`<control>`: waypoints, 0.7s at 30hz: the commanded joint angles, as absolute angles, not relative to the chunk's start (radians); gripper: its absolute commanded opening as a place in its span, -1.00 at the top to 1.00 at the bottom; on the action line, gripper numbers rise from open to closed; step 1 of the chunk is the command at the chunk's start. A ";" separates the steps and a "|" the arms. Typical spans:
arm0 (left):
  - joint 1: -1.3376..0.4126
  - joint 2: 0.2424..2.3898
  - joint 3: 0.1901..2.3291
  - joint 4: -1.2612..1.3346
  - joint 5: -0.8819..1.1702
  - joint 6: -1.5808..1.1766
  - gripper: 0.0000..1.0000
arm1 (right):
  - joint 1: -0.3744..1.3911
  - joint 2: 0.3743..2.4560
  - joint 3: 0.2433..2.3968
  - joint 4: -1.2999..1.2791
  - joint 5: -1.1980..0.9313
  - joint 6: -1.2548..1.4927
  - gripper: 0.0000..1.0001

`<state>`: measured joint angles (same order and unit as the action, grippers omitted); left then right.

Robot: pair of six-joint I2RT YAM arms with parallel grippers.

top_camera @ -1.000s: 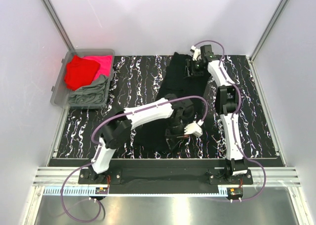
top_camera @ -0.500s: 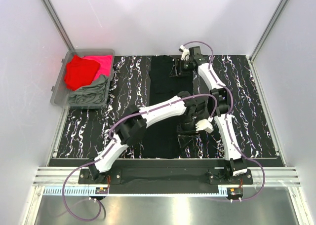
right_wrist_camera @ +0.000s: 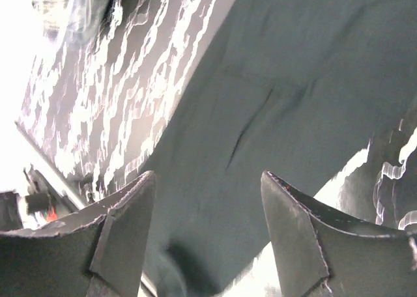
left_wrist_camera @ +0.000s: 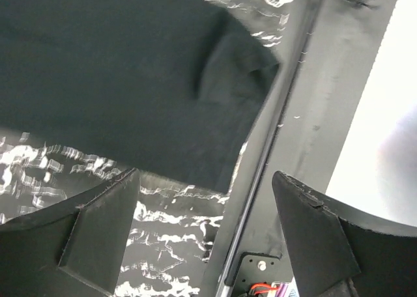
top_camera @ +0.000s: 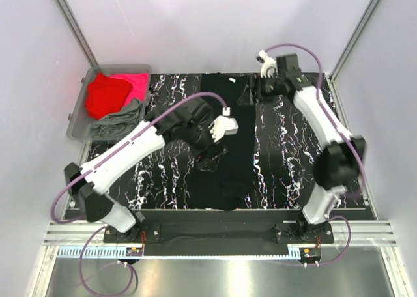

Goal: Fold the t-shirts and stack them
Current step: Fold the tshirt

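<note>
A black t-shirt (top_camera: 228,173) lies as a long narrow strip down the middle of the marbled mat (top_camera: 163,173). My left gripper (top_camera: 212,157) hovers over the strip's left edge, open and empty. In the left wrist view the gripper (left_wrist_camera: 205,180) frames bare mat, with the shirt's (left_wrist_camera: 130,82) hem just beyond it. My right gripper (top_camera: 251,96) hangs open beside the shirt's far end. In the right wrist view its jaws (right_wrist_camera: 208,176) stand apart above the black cloth (right_wrist_camera: 293,114), holding nothing. Red (top_camera: 104,95), magenta-pink (top_camera: 135,83) and grey-green (top_camera: 120,124) t-shirts lie in a bin.
The clear plastic bin (top_camera: 78,118) stands at the far left, on the mat's corner. White walls close in the left, back and right sides. A black rail (left_wrist_camera: 306,114) runs along the mat's near edge, between the arm bases.
My left gripper has opened, let go of the black shirt and pulled back to the left. The right arm has swung right at the far end, still open.
</note>
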<state>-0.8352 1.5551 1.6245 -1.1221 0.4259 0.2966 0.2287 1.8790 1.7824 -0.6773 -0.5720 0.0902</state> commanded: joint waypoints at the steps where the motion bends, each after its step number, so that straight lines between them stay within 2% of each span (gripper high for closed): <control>1: -0.847 1.548 1.476 -1.017 0.325 0.241 -0.72 | 0.262 1.726 1.503 -0.742 -0.568 -0.027 -0.44; 7: -0.816 1.510 1.349 -0.986 0.393 0.297 -0.54 | 0.281 1.508 1.183 -0.785 -0.496 -0.225 -0.39; 10: -0.813 1.460 1.218 -0.930 0.379 0.308 -0.52 | 0.295 1.450 1.108 -0.813 -0.440 -0.317 -0.33; 14: -0.773 1.482 1.099 -0.827 0.362 0.313 -0.48 | 0.293 1.456 1.112 -0.798 -0.428 -0.321 -0.31; 21: -0.718 1.667 1.156 -0.736 0.341 0.328 -0.46 | 0.291 1.606 1.205 -0.692 -0.408 -0.298 -0.32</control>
<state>-0.7425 1.6001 1.0977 -0.8349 0.3569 0.3073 0.2836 1.5467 1.1240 -0.7784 -0.4431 -0.2760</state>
